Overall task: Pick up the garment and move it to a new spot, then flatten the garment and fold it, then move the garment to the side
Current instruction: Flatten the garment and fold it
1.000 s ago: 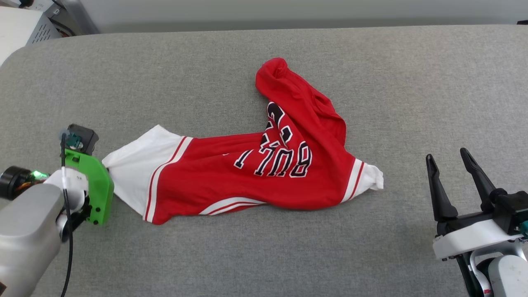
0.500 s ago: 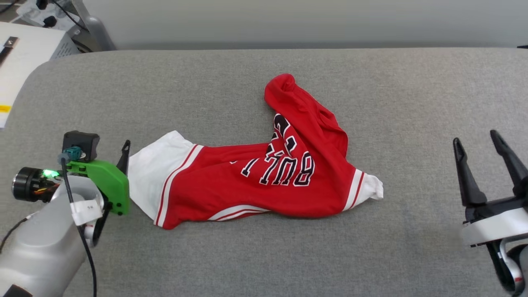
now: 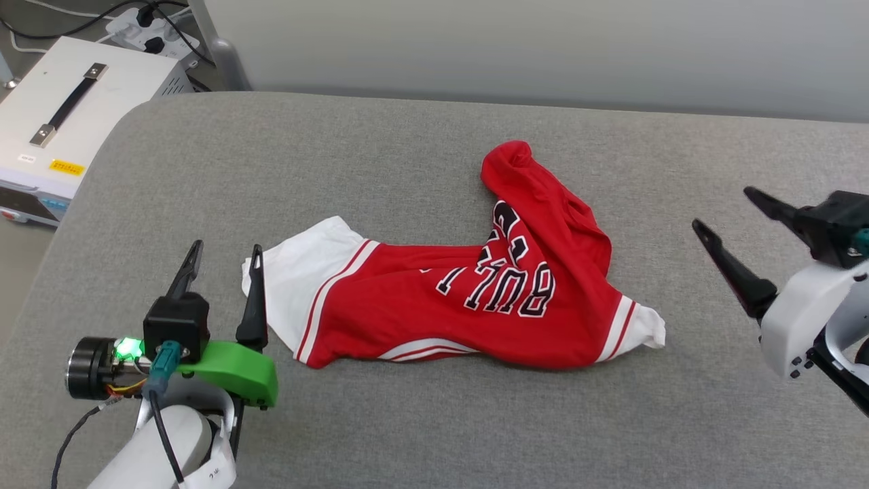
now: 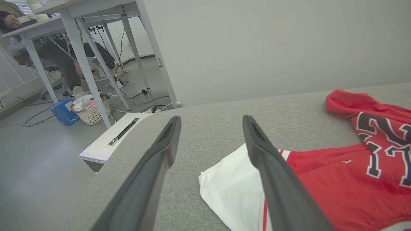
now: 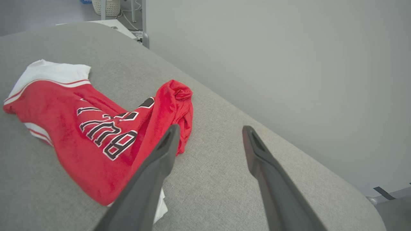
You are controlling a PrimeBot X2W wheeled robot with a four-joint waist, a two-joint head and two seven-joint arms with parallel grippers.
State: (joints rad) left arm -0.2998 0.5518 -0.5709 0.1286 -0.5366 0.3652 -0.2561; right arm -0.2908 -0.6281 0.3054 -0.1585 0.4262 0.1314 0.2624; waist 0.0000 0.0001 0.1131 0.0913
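The garment [image 3: 468,305] lies rumpled in the middle of the grey padded surface [image 3: 407,170], between two grippers that stand wide apart and hold nothing.

The left gripper [image 3: 227,246] is raised well above the surface near the garment's white sleeve [image 3: 299,278]; it does not touch it. The right gripper [image 3: 721,208] hangs well apart from the other sleeve, with bare grey cloth between them. The print faces up and one red end is bunched toward the pale wall [image 3: 543,47]. Past the surface's rounded left corner stand a white box with a black handle [image 3: 75,115] and a power strip [image 3: 146,30] with cables. Bare padding runs all around the garment.
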